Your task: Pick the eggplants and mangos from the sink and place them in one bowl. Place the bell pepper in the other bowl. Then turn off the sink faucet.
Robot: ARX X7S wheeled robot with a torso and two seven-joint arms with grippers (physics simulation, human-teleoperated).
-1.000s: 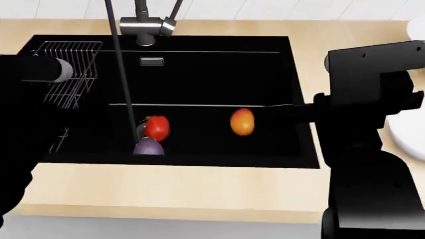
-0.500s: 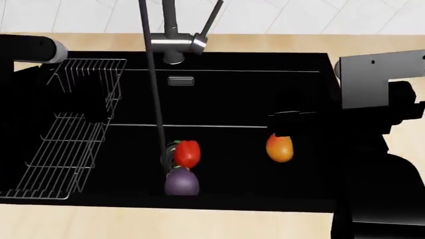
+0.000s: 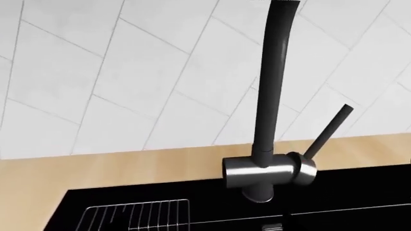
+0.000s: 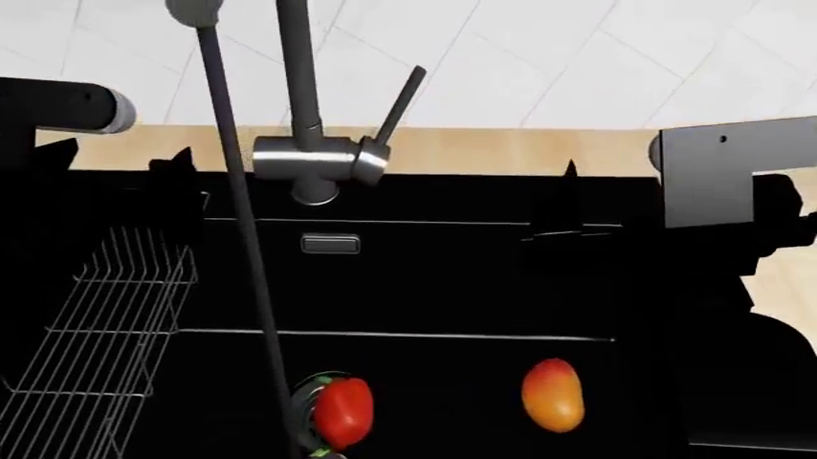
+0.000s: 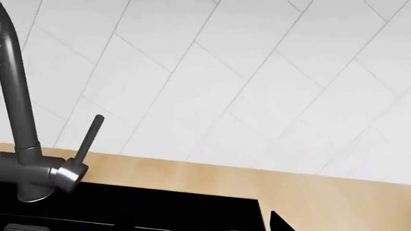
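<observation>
The sink faucet (image 4: 320, 158) stands at the back of the black sink (image 4: 434, 287), its thin lever (image 4: 400, 100) tilted up to the right; both wrist views show the faucet (image 3: 270, 171) (image 5: 38, 175). A thin dark stream (image 4: 249, 277) runs down to the drain. The red bell pepper (image 4: 342, 411) lies by the drain. The mango (image 4: 553, 394) lies to its right. The eggplant and both bowls are out of view. My left gripper (image 4: 172, 167) hangs left of the faucet and my right gripper (image 4: 571, 182) right of it. Both are high above the produce, open and empty.
A wire rack (image 4: 102, 325) fills the sink's left side. An overflow plate (image 4: 329, 244) sits on the back wall of the basin. Wooden counter (image 4: 498, 151) and a white tiled wall (image 4: 575, 57) lie behind the faucet.
The head view has tilted up, so the produce slid down the frame and the eggplant dropped out of sight. Both grippers stayed high above the sink.
</observation>
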